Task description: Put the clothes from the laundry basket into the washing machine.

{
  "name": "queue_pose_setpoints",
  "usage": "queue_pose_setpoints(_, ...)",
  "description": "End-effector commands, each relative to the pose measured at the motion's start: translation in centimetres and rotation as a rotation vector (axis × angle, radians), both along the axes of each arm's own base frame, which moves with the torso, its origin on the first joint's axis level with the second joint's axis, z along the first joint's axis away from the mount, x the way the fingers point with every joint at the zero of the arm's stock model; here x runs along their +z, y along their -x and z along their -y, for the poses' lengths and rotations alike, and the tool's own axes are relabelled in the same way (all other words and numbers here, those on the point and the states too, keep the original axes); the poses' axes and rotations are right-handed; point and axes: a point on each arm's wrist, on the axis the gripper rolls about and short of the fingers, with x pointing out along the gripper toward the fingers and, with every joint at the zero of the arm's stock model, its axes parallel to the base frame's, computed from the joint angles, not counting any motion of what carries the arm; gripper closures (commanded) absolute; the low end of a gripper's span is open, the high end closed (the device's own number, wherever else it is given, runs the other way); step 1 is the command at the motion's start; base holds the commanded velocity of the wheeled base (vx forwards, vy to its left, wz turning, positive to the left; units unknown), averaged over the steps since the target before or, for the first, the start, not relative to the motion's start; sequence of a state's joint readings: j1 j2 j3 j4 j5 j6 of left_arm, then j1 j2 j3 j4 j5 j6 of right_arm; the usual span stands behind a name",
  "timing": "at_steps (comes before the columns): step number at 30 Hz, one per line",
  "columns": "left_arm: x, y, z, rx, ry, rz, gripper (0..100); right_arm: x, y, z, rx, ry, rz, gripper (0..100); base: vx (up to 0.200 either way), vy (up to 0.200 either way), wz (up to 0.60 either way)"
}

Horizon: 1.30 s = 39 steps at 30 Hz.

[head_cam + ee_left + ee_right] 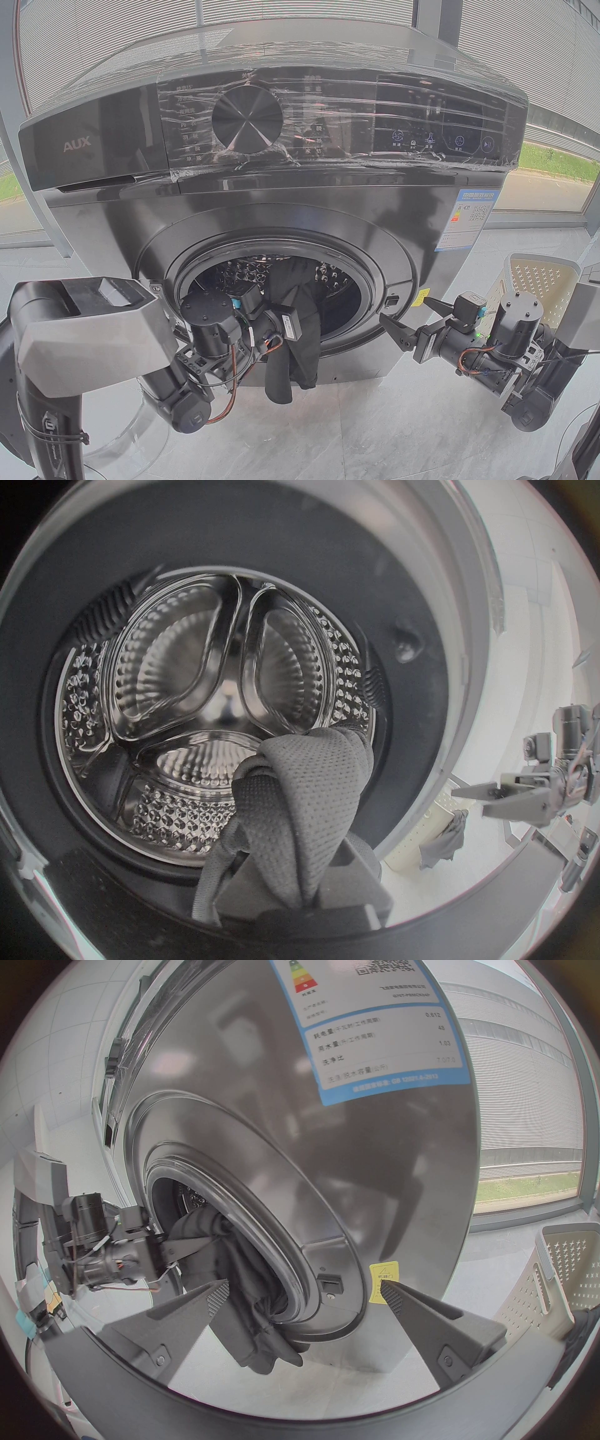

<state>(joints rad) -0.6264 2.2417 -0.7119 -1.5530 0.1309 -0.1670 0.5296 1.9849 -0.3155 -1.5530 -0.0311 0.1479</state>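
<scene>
The head camera looks forward and down from above both arms. It faces the front of the washing machine squarely from close by, and the laundry basket sits at its right edge. The left wrist camera sits very near the door opening and faces straight into the drum, past the dark garment clamped in the left pincer. The right wrist camera stands off to the machine's right and looks across its front between the spread fingers of the right pincer. All three views share the garment, opening and basket. Each wrist view also catches the other arm farther off.
</scene>
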Motion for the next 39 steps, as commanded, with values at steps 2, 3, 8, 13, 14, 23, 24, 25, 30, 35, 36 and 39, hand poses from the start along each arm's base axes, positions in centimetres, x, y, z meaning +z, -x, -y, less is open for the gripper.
queue_pose_setpoints(2, -2.6, -2.6, 0.5, 0.035, 0.009, -0.020, 100, -0.3, 0.7, -0.8, 0.035, 0.005, -0.010, 0, 0.000, 0.000, 0.00)
queue_pose_setpoints(3, -2.9, -2.8, 0.4, 0.043, 0.006, -0.024, 100, -0.3, 0.8, -0.9, 0.041, 0.005, -0.010, 0, 0.000, 0.000, 0.00)
queue_pose_setpoints(8, -3.6, -3.5, 0.4, 0.070, 0.001, -0.028, 100, -0.7, 0.9, -1.3, 0.054, 0.013, -0.023, 0, 0.000, 0.000, 0.00)
queue_pose_setpoints(13, -3.8, -5.7, 0.8, 0.094, 0.032, 0.013, 100, -1.0, 1.0, -1.5, 0.060, 0.019, -0.034, 0, 0.000, 0.000, 0.00)
queue_pose_setpoints(14, -3.9, -6.1, 1.0, 0.097, 0.038, 0.022, 100, -1.1, 0.9, -1.6, 0.061, 0.020, -0.035, 0, 0.000, 0.000, 0.00)
queue_pose_setpoints(23, -5.8, -9.8, 2.6, 0.136, 0.045, 0.034, 100, -1.6, 1.0, -1.8, 0.069, 0.029, -0.049, 0, 0.000, 0.000, 0.00)
queue_pose_setpoints(24, -6.1, -10.3, 2.6, 0.140, 0.044, 0.033, 100, -1.5, 1.0, -1.8, 0.069, 0.028, -0.048, 0, 0.000, 0.000, 0.00)
queue_pose_setpoints(25, -6.1, -10.3, 2.6, 0.140, 0.044, 0.033, 100, -1.5, 1.0, -1.8, 0.069, 0.028, -0.048, 0, 0.000, 0.000, 0.00)
queue_pose_setpoints(30, -6.8, -13.0, 3.9, 0.160, 0.040, 0.033, 100, -1.5, 1.0, -1.8, 0.070, 0.028, -0.048, 0, 0.000, 0.000, 0.00)
queue_pose_setpoints(35, -7.0, -16.4, 4.3, 0.244, 0.030, 0.082, 100, -1.5, 0.9, -1.8, 0.069, 0.027, -0.047, 0, 0.000, 0.000, 0.00)
queue_pose_setpoints(36, -6.9, -16.8, 4.3, 0.249, 0.029, 0.093, 100, -1.5, 0.9, -1.8, 0.069, 0.027, -0.047, 0, 0.000, 0.000, 0.00)
queue_pose_setpoints(39, -6.3, -18.5, 4.0, 0.274, 0.019, 0.114, 100, -1.5, 0.9, -1.8, 0.069, 0.027, -0.047, 0, 0.000, 0.000, 0.00)
